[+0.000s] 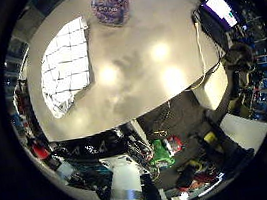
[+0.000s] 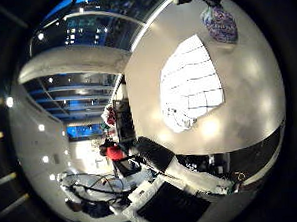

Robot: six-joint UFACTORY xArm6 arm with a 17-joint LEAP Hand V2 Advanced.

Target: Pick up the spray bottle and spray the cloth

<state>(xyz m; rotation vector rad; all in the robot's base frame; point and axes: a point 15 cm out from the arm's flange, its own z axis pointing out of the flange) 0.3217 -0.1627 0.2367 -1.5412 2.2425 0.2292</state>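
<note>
The hand is hanging high over a grey table, far enough up that nearly the whole tabletop is showing under the palm. A white cloth with a dark grid is lying flat on the table near one edge, one corner of it rumpled and folded over on itself. Close beside the cloth, a bottle with a purple patterned wrap is standing by the table's far edge; its top is running out of sight, so I cannot tell whether it has a spray head. Nothing is touching either of them. At another corner of the table a laptop is sitting with its screen lit. Ceiling lights are glinting off the bare tabletop between the cloth and the laptop. Beyond the table's near edge the floor is crowded with gear, too small to make out. None of the hand's fingers are showing, so I cannot tell how they are set.
</note>
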